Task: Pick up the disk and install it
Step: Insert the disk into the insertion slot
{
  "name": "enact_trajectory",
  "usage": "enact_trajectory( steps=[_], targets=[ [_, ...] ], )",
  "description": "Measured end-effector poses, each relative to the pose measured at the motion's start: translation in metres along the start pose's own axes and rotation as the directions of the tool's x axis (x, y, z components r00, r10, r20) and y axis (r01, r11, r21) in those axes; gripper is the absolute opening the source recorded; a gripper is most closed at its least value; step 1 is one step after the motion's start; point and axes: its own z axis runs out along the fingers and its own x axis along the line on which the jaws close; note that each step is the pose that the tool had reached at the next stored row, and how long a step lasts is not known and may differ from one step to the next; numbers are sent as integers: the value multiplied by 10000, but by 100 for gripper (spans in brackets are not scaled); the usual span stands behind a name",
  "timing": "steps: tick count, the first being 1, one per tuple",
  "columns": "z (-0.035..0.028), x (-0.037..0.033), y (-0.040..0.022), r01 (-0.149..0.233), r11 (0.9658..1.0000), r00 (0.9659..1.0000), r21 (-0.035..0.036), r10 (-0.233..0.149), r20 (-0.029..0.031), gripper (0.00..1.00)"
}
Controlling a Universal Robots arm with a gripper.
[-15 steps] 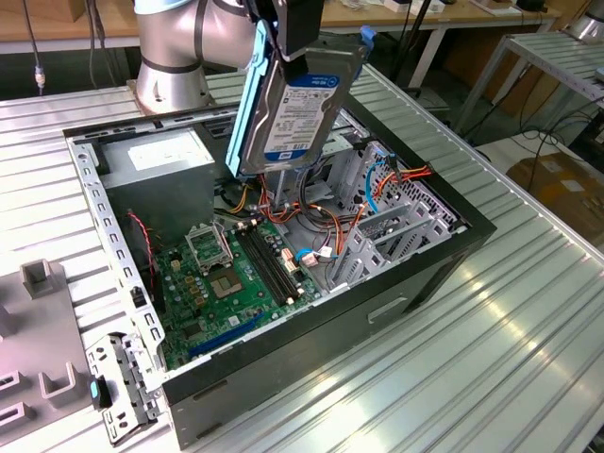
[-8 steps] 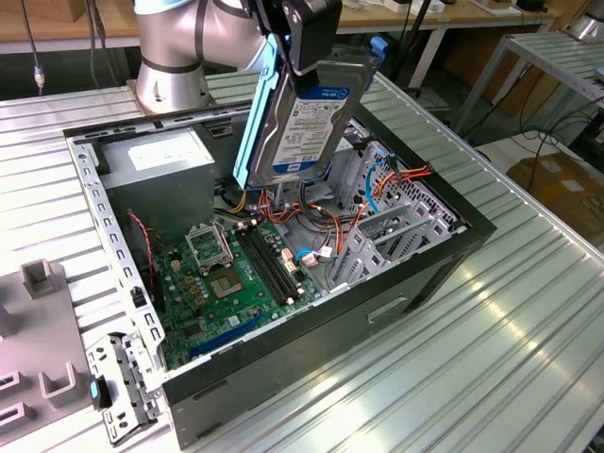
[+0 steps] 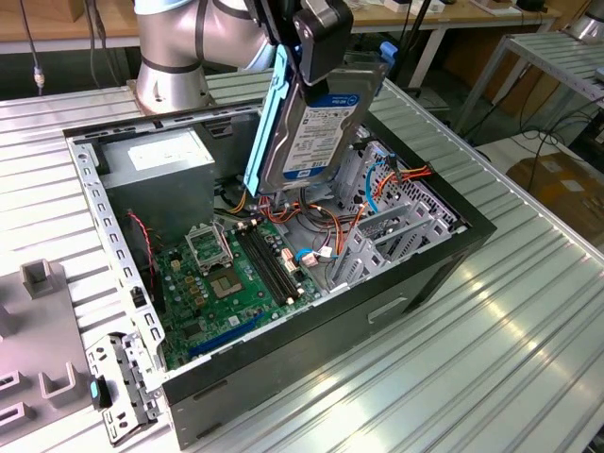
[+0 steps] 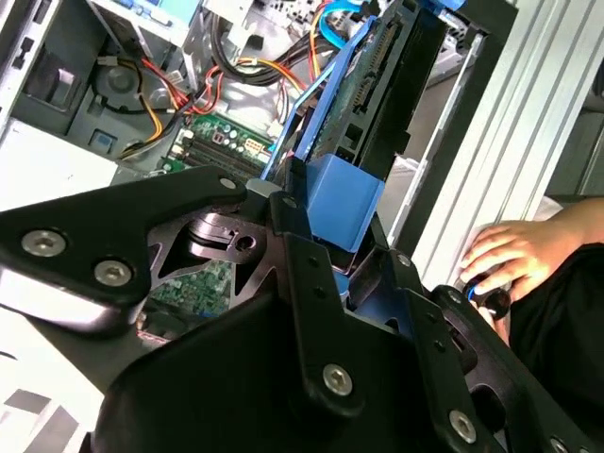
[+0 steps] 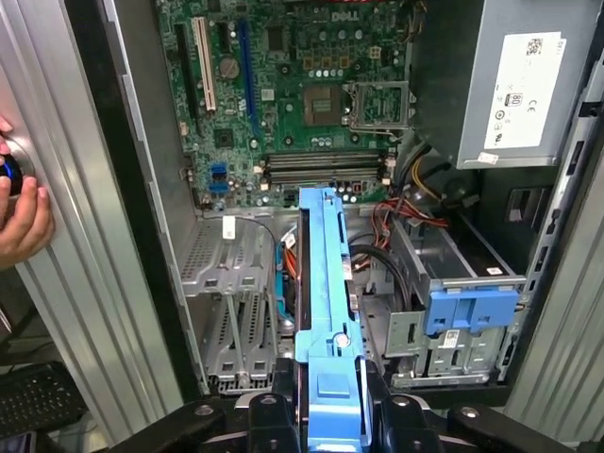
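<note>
The disk (image 3: 316,127), silver-grey with a white-and-blue label and light blue carrier rails, hangs on edge and tilted above the middle of the open computer case (image 3: 429,274). My gripper (image 3: 326,71) is shut on its upper end. In the first wrist view the disk's blue rail (image 5: 321,283) runs from my gripper (image 5: 326,401) toward the motherboard. It hangs beside the metal drive cage (image 5: 444,274), apart from it. In the second wrist view the disk (image 4: 368,104) juts out over the case interior.
A grey power-supply box (image 3: 156,160) fills the case's far corner and the green motherboard (image 3: 231,274) lies on the floor. Orange and red cables (image 3: 330,222) run below the disk. A blue bracket (image 5: 472,307) sits on the cage. A person's hand (image 4: 514,255) rests on the ribbed table.
</note>
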Motion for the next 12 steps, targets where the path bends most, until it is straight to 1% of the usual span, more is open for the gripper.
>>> enact_trajectory(
  steps=[1, 3, 5, 6, 8, 9, 10, 12],
  targets=[
    [13, 3, 6, -2, 10000, 10000, 46, 2, 2, 37],
    [46, 16, 18, -2, 10000, 10000, 63, 2, 2, 37],
    [71, 50, 25, 0, 10000, 10000, 69, 0, 0, 37],
    [91, 88, 31, -3, 10000, 10000, 77, 3, 2, 37],
    [112, 151, 34, -2, 10000, 10000, 83, 2, 2, 37],
    [130, 209, 35, -2, 10000, 10000, 85, 2, 2, 37],
    [144, 252, 34, -1, 10000, 10000, 89, 1, 2, 37],
    [160, 295, 28, -2, 10000, 10000, 97, 2, 2, 37]
  ],
)
